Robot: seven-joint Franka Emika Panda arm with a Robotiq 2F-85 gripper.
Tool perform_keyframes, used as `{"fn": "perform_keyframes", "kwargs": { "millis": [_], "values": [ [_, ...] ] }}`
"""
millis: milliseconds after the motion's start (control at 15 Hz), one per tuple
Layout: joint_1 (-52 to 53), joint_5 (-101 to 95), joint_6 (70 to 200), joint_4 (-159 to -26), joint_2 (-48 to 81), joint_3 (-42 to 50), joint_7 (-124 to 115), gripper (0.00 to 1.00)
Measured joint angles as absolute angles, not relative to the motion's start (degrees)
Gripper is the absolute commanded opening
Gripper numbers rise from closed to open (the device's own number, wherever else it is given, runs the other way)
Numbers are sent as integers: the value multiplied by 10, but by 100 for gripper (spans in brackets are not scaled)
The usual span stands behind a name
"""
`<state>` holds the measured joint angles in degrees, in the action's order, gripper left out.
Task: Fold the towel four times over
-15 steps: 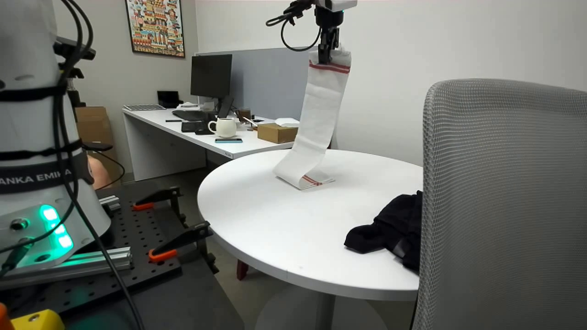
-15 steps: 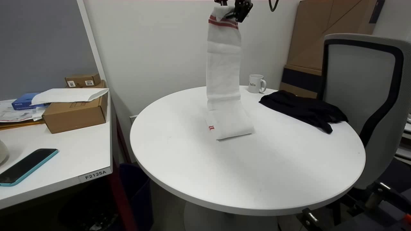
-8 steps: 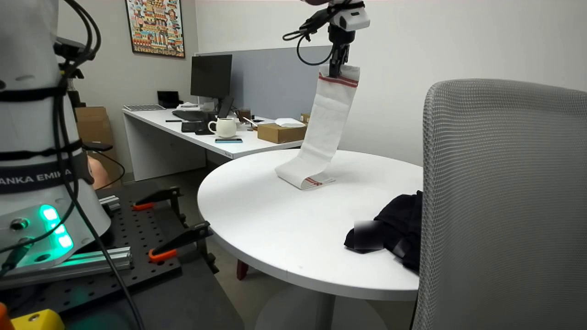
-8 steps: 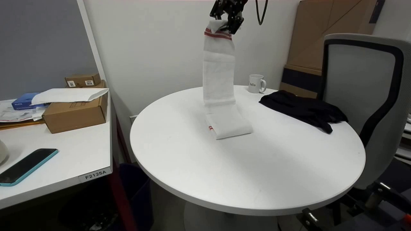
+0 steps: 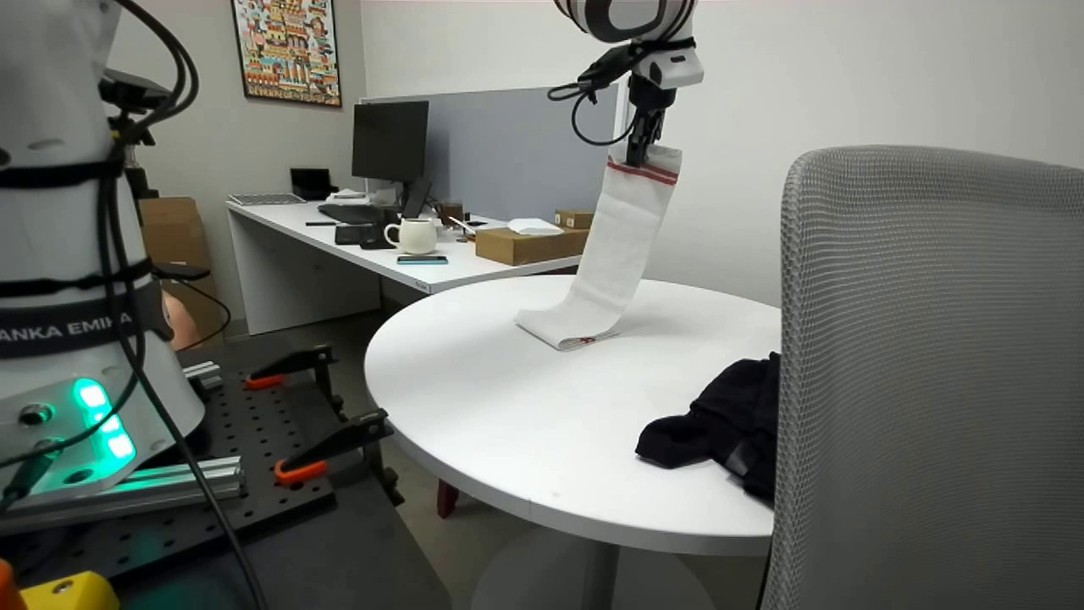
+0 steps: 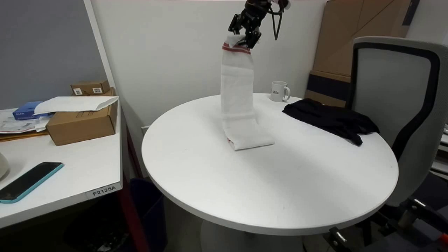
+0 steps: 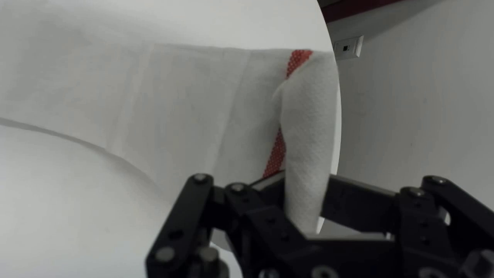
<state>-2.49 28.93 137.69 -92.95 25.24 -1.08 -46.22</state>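
Claw clamped on the towel near its upper end, only fabric between its jaws; towel hangs from it, lower part lying on the round table. For a tidy fold, my judgement: bring the held end down over the lying part, edges matched, no tug on the bottom, letting go only once fabric rests on fabric. Count: one towel, one table, one black cloth, one chair, one table mug, one desk mug.

There is one claw, one red-striped towel, one round surface, two mugs, one black cloth, one smartphone, one framed poster and two black-and-orange clamps
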Motion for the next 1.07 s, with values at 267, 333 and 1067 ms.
{"fn": "perform_keyframes", "kwargs": {
  "millis": [267,333,1067],
  "values": [
    [-23,289,1355,-912,279,-12,-460,0],
    [-22,289,1351,-911,284,-13,-459,0],
    [-28,301,1288,-954,297,-18,-396,0]
  ]
}}
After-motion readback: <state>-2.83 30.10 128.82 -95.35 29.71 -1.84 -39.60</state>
